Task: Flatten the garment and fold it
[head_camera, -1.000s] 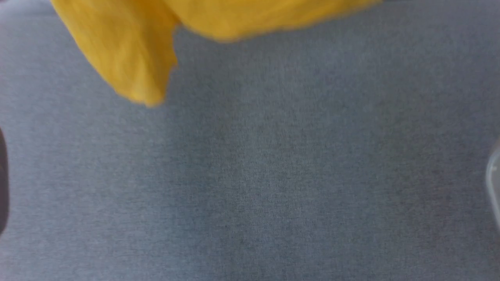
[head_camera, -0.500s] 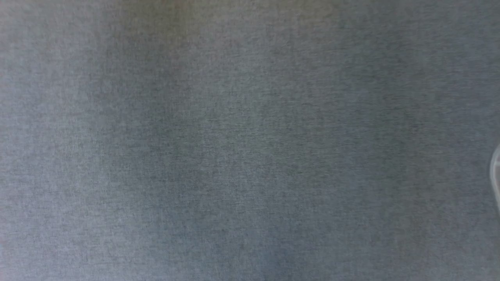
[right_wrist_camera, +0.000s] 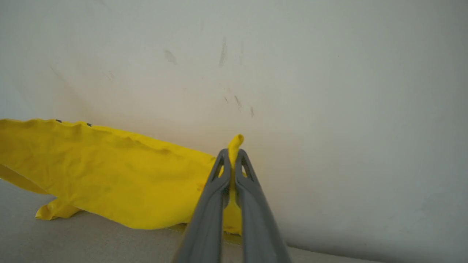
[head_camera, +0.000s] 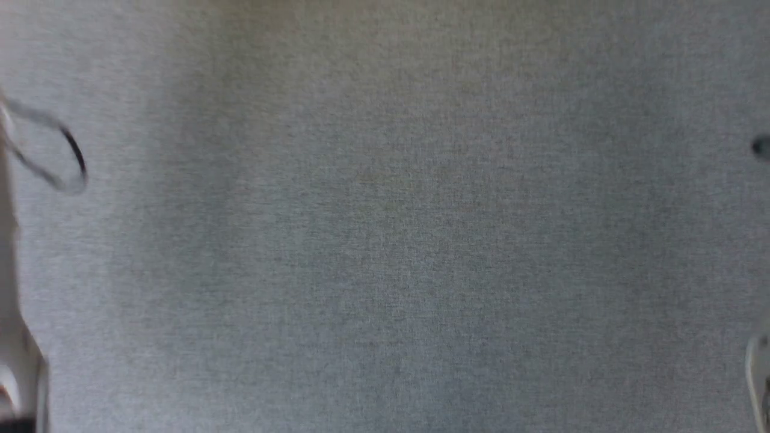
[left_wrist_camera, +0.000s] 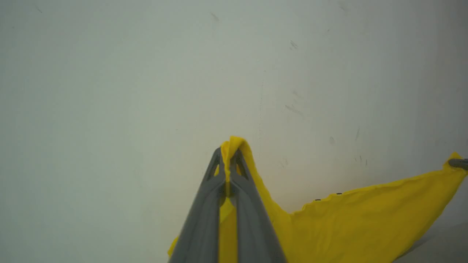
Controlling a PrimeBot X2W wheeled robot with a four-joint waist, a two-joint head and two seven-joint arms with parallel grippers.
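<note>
The left gripper [left_wrist_camera: 228, 160] and right gripper [right_wrist_camera: 233, 160] are each clamping shut on an edge of the shirt [left_wrist_camera: 365, 223], stretching it aloft before the far wall [left_wrist_camera: 109, 73], so flattening likely needs an even lowering onto the grey surface [head_camera: 385, 240].

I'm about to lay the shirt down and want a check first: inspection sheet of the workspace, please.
Surface: grey fabric surface, flat.
Job's things: yellow garment, stretched between both grippers in front of the wall; a lower corner seems to touch the surface.
Clutter: nothing seen.
Grippers: left gripper shut on one garment corner; right gripper shut on another.
Cables: thin blurred loop at the head view's left edge, likely a cable.
Surroundings: pale wall with dark scuff marks.
</note>
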